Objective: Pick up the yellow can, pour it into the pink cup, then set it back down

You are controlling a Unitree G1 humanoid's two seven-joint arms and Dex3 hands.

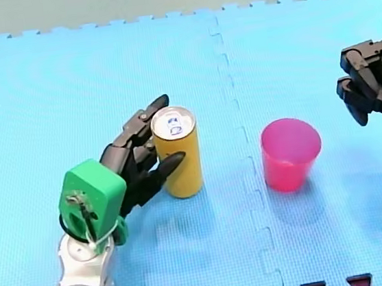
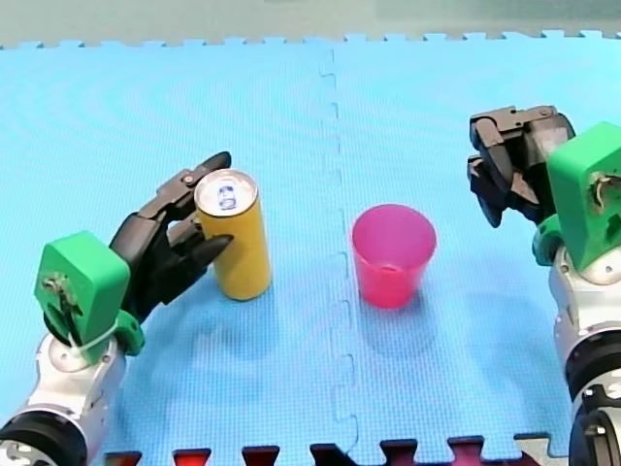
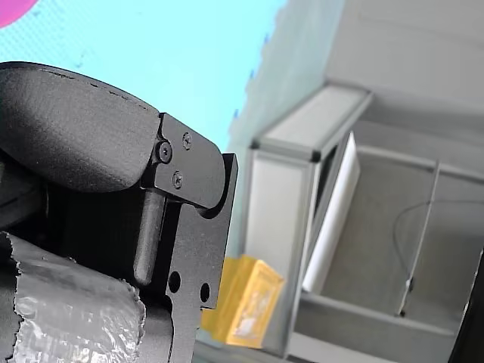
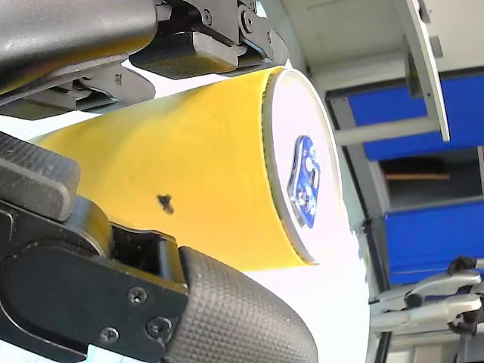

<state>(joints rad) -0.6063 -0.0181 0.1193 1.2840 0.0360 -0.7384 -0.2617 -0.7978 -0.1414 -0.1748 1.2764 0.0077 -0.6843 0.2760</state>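
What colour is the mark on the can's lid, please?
The mark is blue; clearest in second wrist view.

Glossy yellow can (image 1: 179,161), textured foam mat (image 1: 67,81)

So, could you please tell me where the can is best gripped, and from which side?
Around the middle of its wall, from the robot's left. The can stands upright, a cylinder with its lid up, and the cup stands to its right. The left hand grips there, fingers behind, thumb in front. The right hand, shut, is beyond the cup.
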